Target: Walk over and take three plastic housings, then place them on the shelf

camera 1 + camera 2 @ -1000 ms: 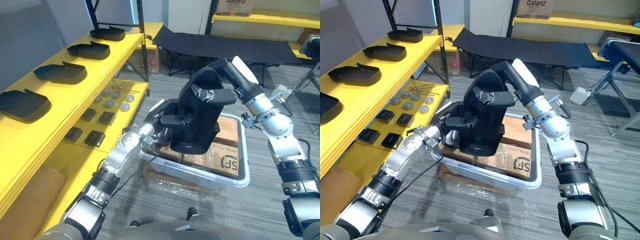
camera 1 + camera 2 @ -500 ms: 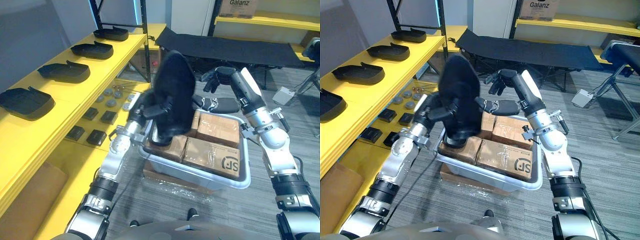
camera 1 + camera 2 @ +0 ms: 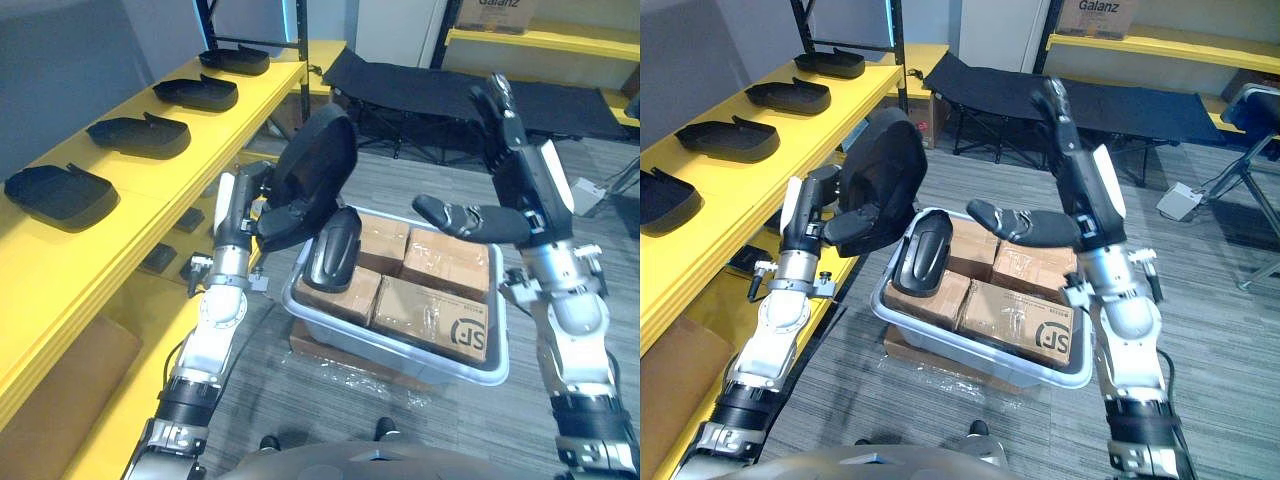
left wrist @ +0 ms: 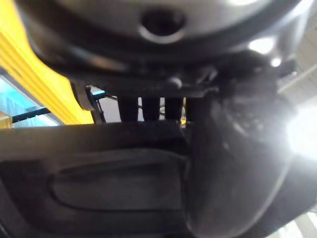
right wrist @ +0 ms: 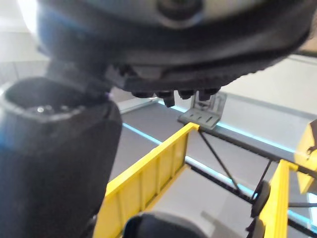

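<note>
Holding housing [image 3: 315,170] up between shelf [image 3: 130,205] and bin [image 3: 380,340], left robot hand [image 3: 247,205] curled round its lower edge. Right robot hand [image 3: 532,185] raised over the bin, fingers straight, empty. Second housing [image 3: 333,250] leans on boxes [image 3: 440,262] in the bin.

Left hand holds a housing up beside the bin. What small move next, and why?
Probably swing the left hand with its housing toward the bare stretch of yellow shelf: the housing is clear of the bin, and the right hand is open, off it.
</note>
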You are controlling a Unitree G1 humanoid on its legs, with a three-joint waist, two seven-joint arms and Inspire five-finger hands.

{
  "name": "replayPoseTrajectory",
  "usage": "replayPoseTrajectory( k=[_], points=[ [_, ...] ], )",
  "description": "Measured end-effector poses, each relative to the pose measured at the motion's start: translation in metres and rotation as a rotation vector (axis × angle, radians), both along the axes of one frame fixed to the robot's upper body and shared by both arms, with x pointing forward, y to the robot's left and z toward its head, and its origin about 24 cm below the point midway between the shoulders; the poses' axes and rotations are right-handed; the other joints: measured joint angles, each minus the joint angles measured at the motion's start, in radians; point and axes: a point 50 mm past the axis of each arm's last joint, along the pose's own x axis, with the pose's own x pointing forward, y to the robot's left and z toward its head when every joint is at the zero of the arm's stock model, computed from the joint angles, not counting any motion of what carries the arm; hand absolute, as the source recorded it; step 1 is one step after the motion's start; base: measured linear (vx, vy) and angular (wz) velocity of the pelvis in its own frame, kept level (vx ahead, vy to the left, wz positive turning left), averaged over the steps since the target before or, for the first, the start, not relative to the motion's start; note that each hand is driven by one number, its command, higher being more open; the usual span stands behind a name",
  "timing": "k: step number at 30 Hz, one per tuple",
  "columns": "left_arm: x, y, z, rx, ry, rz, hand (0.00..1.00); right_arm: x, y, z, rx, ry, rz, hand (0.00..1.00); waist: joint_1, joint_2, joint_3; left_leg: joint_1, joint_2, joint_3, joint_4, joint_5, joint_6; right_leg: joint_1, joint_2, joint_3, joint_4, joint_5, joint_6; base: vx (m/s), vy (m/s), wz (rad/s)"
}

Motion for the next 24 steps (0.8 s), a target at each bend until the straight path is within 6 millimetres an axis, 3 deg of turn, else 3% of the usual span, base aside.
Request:
replayPoseTrajectory(
  k=[2, 6, 8, 11, 13, 18, 20, 24],
  points=[
    [-0.015, 0.013, -0.001, -0.055, -0.019, 0.043, 0.00, -0.014, -0.012, -0.022, 0.166, 0.076, -0.083, 1.00, -0.012, 0.002, 0.000, -0.007, 0.000, 0.008, 0.001, -0.001, -0.001, -0.012, 0.001, 0.007, -0.001, 0.001, 0.000, 0.03, -0.004, -0.09],
    [-0.047, 0.025, 0.005, -0.262, -0.101, 0.058, 0.00, -0.038, -0.017, -0.062, 0.354, 0.226, -0.235, 1.00, -0.014, 0.010, 0.004, -0.007, 0.000, 0.019, 0.003, -0.009, -0.001, -0.017, 0.001, 0.018, -0.001, 0.004, -0.004, 0.04, 0.005, -0.10],
    [-0.065, 0.030, 0.015, -0.338, -0.179, 0.079, 0.00, -0.045, -0.007, -0.083, 0.457, 0.309, -0.247, 1.00, -0.007, 0.021, 0.008, -0.009, -0.001, 0.013, 0.003, -0.012, 0.000, -0.014, -0.001, 0.011, -0.003, 0.004, -0.004, 0.00, 0.002, 0.06],
    [-0.077, 0.036, 0.024, -0.353, -0.248, 0.109, 0.00, -0.046, 0.006, -0.094, 0.527, 0.364, -0.208, 1.00, 0.005, 0.040, 0.010, -0.027, -0.004, -0.029, 0.003, -0.012, 0.001, -0.004, -0.006, -0.033, -0.004, -0.006, 0.001, -0.02, -0.009, 0.43],
    [-0.086, 0.044, 0.029, -0.348, -0.282, 0.165, 0.00, -0.041, 0.020, -0.102, 0.538, 0.424, -0.141, 1.00, 0.044, 0.058, 0.010, -0.050, -0.005, -0.093, 0.003, -0.003, 0.002, 0.015, -0.007, -0.099, -0.005, -0.015, 0.000, -0.02, -0.019, 0.78],
    [-0.114, 0.075, 0.024, -0.302, -0.268, 0.358, 0.00, -0.013, 0.053, -0.119, 0.482, 0.538, 0.025, 1.00, 0.140, 0.066, 0.010, -0.091, -0.006, -0.209, 0.004, 0.027, -0.004, 0.051, -0.001, -0.223, -0.005, -0.034, -0.001, -0.02, -0.033, 0.76],
    [-0.130, 0.087, 0.015, -0.298, -0.227, 0.450, 0.00, 0.004, 0.070, -0.116, 0.418, 0.545, 0.088, 1.00, 0.208, 0.058, 0.014, -0.094, -0.011, -0.253, 0.004, 0.032, -0.004, 0.071, -0.001, -0.269, -0.006, -0.039, -0.002, -0.02, -0.018, 0.62],
    [-0.150, 0.099, 0.008, -0.318, -0.189, 0.515, 0.00, 0.022, 0.082, -0.100, 0.383, 0.487, 0.104, 1.00, 0.265, 0.029, 0.015, -0.115, -0.032, -0.348, 0.004, 0.038, 0.003, 0.113, -0.003, -0.361, -0.005, -0.056, 0.009, 0.00, -0.010, 0.80]
  ],
)
